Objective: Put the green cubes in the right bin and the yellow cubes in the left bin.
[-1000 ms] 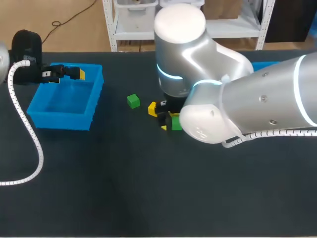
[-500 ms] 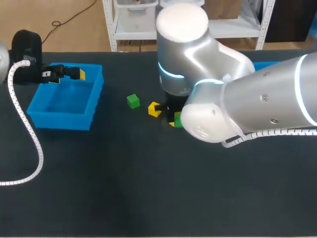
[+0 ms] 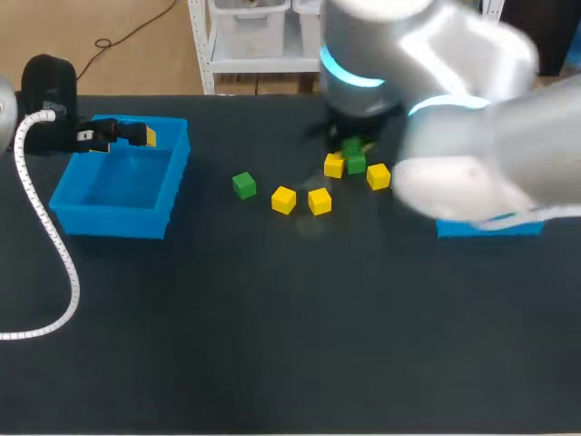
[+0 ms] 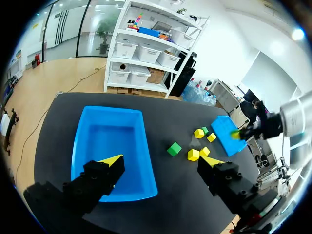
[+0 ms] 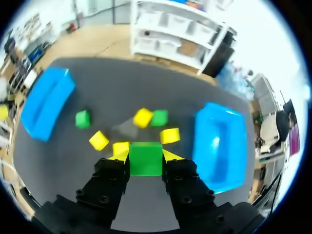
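Up and off toward the right has gone the right arm [image 3: 454, 91]. A second ago it was bent low over the cluster of cubes; now it has risen clear and uncovered the ones it hid. Its hand [image 5: 145, 155] is closed on the held green cube [image 5: 145, 162], pinched between both yellow tips above the dark surface [image 3: 272, 318]. The right bin [image 5: 219, 146] lies just to one side below it.

Four yellow cubes [image 3: 283, 200] lie loose in the middle of the surface. A second green cube [image 3: 355, 163] sits between two of them, and a lone green cube [image 3: 243, 185] sits apart on the side nearer the left bin [image 4: 109, 136]. The left hand [image 4: 164, 161] hangs over that bin, spread wide with nothing in it.
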{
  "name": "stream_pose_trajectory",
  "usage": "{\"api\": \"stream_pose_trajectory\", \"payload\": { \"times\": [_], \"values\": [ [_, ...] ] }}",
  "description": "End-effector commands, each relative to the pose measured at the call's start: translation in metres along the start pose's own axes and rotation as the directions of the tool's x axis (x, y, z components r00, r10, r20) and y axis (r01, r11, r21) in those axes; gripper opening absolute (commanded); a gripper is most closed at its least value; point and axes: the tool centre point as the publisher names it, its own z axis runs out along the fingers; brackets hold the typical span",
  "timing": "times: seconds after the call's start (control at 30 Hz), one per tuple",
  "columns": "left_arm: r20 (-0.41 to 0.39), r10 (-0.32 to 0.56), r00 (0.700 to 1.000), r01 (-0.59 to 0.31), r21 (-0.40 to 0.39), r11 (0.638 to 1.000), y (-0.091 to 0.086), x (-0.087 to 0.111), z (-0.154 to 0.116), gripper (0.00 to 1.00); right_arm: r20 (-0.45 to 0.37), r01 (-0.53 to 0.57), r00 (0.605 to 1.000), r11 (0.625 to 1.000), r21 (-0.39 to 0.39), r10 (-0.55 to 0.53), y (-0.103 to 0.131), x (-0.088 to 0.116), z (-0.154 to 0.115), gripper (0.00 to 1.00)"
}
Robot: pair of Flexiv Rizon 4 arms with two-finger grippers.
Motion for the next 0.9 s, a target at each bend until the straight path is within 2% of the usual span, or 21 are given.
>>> {"api": "stream_pose_trajectory", "payload": {
  "times": [0.03, 0.2, 0.37, 0.53, 0.8, 0.87, 0.9],
  "values": [
    [0.008, 0.002, 1.0, -0.002, 0.011, 1.0, 0.002, 0.002, 0.0, 1.0, 0.2, -0.159, 0.966, 0.987, -0.028, 0.161, -0.083, 0.002, -0.037, 0.0],
    [0.008, 0.002, 1.0, -0.002, 0.011, 1.0, 0.002, 0.002, 0.0, 1.0, 0.162, -0.306, 0.939, 0.952, -0.016, 0.305, -0.132, 0.007, -0.021, 0.0],
    [0.008, 0.002, 1.0, -0.002, 0.011, 1.0, 0.002, 0.002, 0.0, 1.0, 0.11, -0.398, 0.911, 0.917, -0.016, 0.398, -0.159, 0.023, -0.003, 0.0],
    [0.008, 0.002, 1.0, -0.002, 0.011, 1.0, 0.002, 0.002, 0.0, 1.0, 0.069, -0.451, 0.89, 0.892, -0.003, 0.451, -0.171, 0.034, 0.011, 0.0],
    [0.008, 0.002, 1.0, -0.002, 0.011, 1.0, 0.002, 0.002, 0.0, 1.0, 0.049, -0.453, 0.891, 0.891, 0.02, 0.451, -0.17, 0.037, 0.021, 0.0],
    [0.008, 0.002, 1.0, -0.002, 0.011, 1.0, 0.002, 0.002, 0.0, 1.0, 0.041, -0.454, 0.891, 0.891, 0.026, 0.452, -0.17, 0.038, 0.022, 0.2],
    [0.008, 0.002, 1.0, -0.002, 0.011, 1.0, 0.002, 0.002, 0.0, 1.0, 0.039, -0.45, 0.893, 0.892, 0.032, 0.449, -0.17, 0.038, 0.023, 0.39]
  ]
}}
